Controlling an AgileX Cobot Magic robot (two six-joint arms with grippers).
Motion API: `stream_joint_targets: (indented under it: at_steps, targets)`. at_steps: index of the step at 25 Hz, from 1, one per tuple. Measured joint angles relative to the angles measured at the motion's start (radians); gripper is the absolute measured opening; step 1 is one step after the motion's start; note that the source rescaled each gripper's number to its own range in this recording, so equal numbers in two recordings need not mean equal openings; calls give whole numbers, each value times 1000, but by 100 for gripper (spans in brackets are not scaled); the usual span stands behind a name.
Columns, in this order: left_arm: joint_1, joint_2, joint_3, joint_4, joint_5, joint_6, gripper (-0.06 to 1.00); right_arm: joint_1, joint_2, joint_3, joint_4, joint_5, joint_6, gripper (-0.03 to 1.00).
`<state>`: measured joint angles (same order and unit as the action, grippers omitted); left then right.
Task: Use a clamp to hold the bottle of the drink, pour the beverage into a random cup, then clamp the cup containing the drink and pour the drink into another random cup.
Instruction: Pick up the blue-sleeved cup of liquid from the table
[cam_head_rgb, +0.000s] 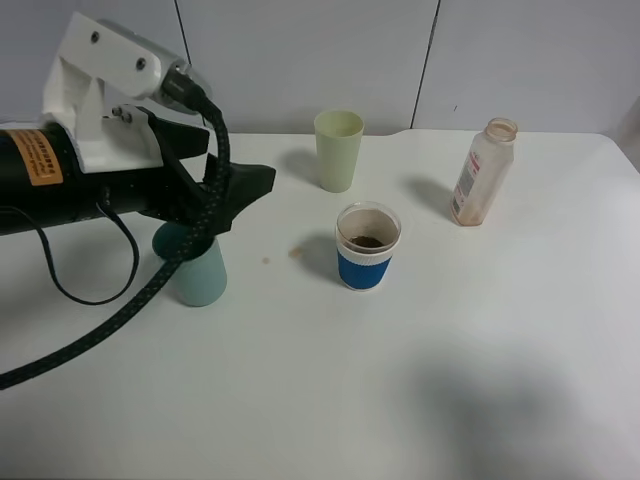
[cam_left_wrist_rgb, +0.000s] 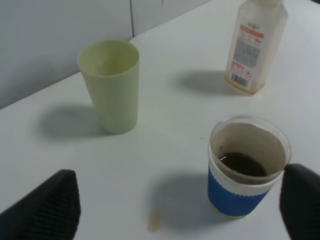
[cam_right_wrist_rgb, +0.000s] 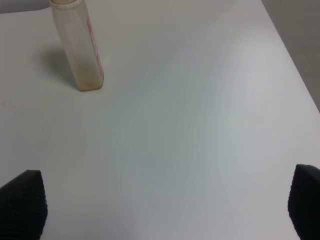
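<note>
A: Where's the blue-band cup (cam_head_rgb: 368, 262)?
B: Middle of the bench (cam_head_rgb: 450, 360), upright, brown drink (cam_head_rgb: 367, 242) low inside. On the high camera, from it: bottle (cam_head_rgb: 483, 172) at 2 o'clock, pale green cup (cam_head_rgb: 338, 150) at 12, teal cup (cam_head_rgb: 205, 280) at 9.
A: Teal cup fully visible?
B: No. Left arm (cam_head_rgb: 100, 190) and cable (cam_head_rgb: 150, 290) cover part of its rim; the left part shows, above the body. Inside partly hidden.
A: Left fingers (cam_left_wrist_rgb: 45, 210)?
B: Spread, pinching nothing. Both tips cut by the wrist frame's edge. One tip overlaps the blue-band cup there; high camera shows them apart.
A: Right fingers (cam_right_wrist_rgb: 22, 205)?
B: Spread, bare bench between, tips cropped too. That arm is outside the high camera's frame. Bottle mouth cropped in both wrist views, label text unreadable.
</note>
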<state>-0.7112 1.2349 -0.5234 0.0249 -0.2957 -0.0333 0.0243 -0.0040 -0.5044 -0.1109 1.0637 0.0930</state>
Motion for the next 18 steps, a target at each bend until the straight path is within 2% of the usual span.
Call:
stream_joint_targets:
  at_steps: [9,12,18]
  targets:
    - [0,80,2,53,-62,0,44,0,0,0,0,0,0,100]
    - [0,109,21,65,-120,0,44,0,0,0,0,0,0,100]
    - [0,177,76,80,-253,-66,44,0,0,0,0,0,0,100]
